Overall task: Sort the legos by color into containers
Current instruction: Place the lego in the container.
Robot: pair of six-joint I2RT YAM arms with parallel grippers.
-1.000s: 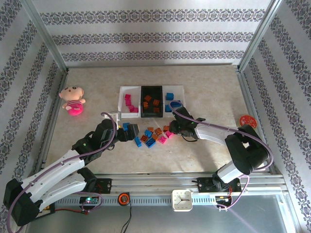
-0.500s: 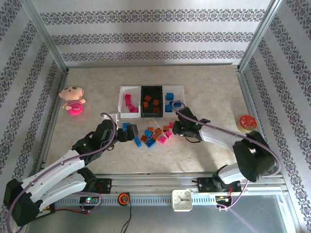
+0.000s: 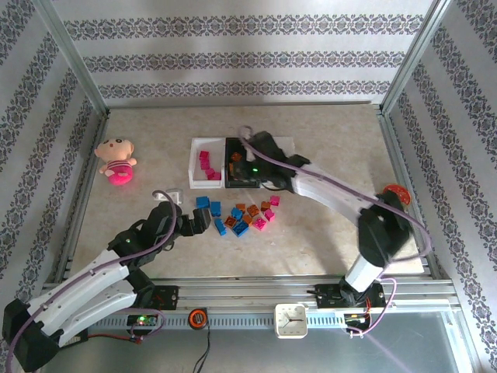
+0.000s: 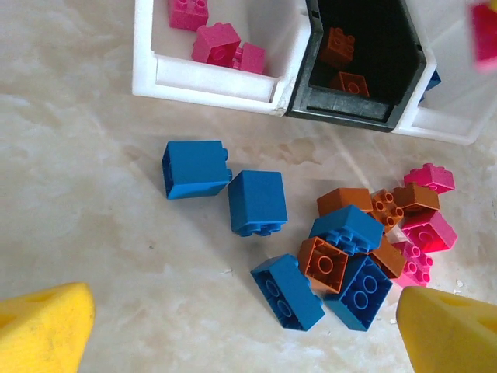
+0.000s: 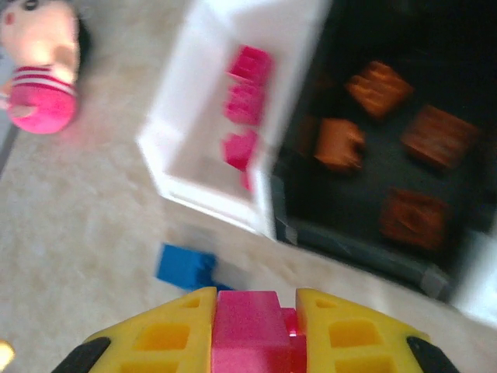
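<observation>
Three containers [image 3: 192, 163] stand in a row on the marbled table [image 3: 334, 132]: a white bin [image 4: 210, 74], a black bin [image 4: 342, 106] touching it, and a second white bin [image 4: 446, 128]. The last is cut off in the left wrist view and largely covered by the right arm from above. All are smooth, rectangular, open-topped plastic. In the right wrist view the first white bin shows four magenta legos [image 5: 247, 101] and the black bin four orange-brown ones [image 5: 439, 136], all blurred. A sliver of blue shows in the second white bin.

Just in front of the bins lies a loose pile of studded bricks. It has five blue [image 4: 258, 202], three magenta [image 4: 427, 231] and about five orange-brown [image 4: 326, 264]. Some overlap, so that last count is unsure. Two of the blue bricks lie a little apart at the left.

The right pincer [image 5: 255, 299] is clenched on one magenta brick [image 5: 247, 338], near the front walls of the first white bin and the black bin. The left pincer [image 4: 241, 322] hangs released over the pile, its yellow fingertips [image 4: 43, 326] wide apart.

One pink plush doll [image 3: 115, 161] sits at the left. One round red tin [image 3: 394, 193] at the right is partly hidden by the right arm.
</observation>
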